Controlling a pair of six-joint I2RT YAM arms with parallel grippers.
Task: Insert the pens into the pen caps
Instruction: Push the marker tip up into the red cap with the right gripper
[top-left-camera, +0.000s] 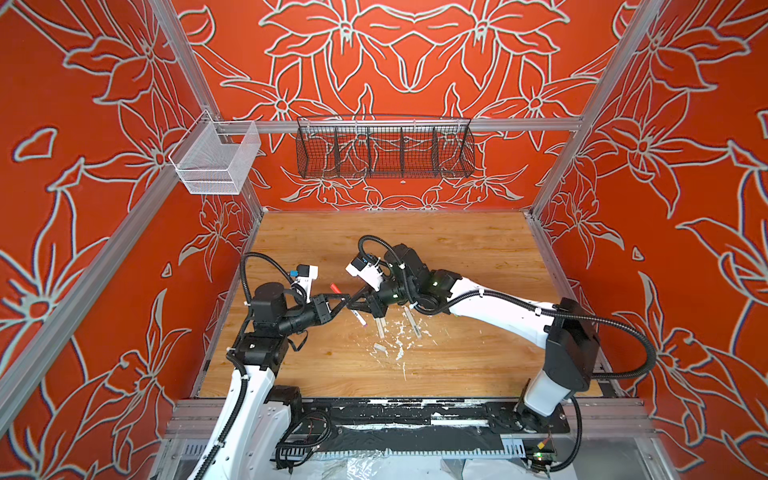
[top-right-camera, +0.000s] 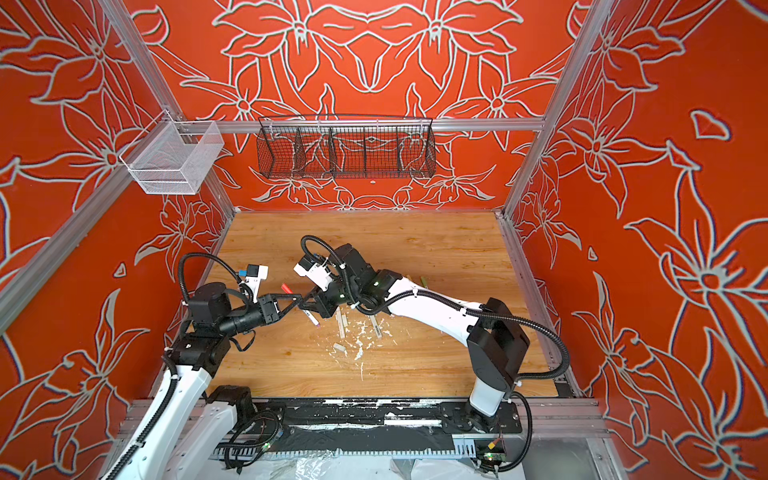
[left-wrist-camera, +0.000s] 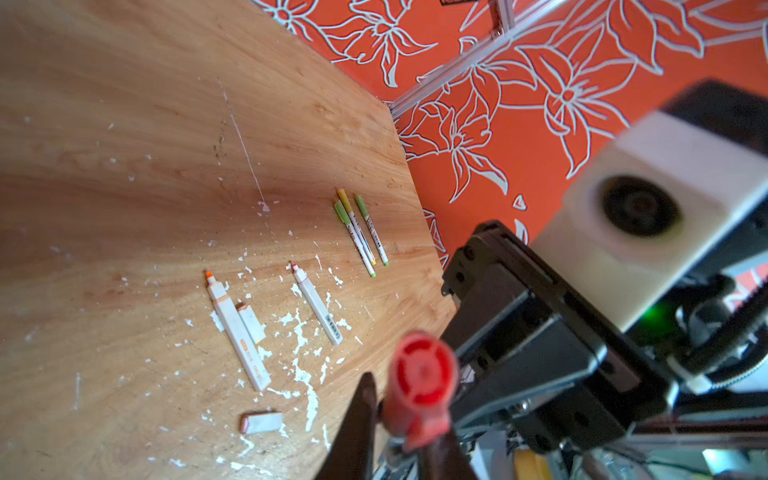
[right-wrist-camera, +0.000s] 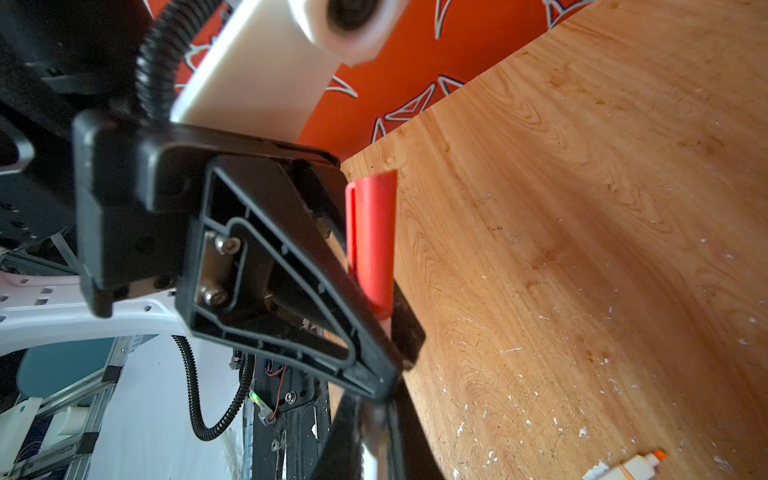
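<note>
Clamping red cap (left-wrist-camera: 419, 382) | left hand (left-wrist-camera: 407, 424) | pens (left-wrist-camera: 239, 332) print unreadable

in the right wrist view the pen (right-wrist-camera: 373, 451) between the right fingers (right-wrist-camera: 343, 436) is blurred and cut off by the edge. the lower end of the red cap (right-wrist-camera: 371, 232) is hidden between the left fingers (right-wrist-camera: 291, 266). in a top view the right arm (top-right-camera: 432, 307) hides most of the slim pens (top-right-camera: 424, 281).

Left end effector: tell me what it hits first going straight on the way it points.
Most likely the right end effector, close ahead holding a pen; the gap past the red cap is unclear.
</note>
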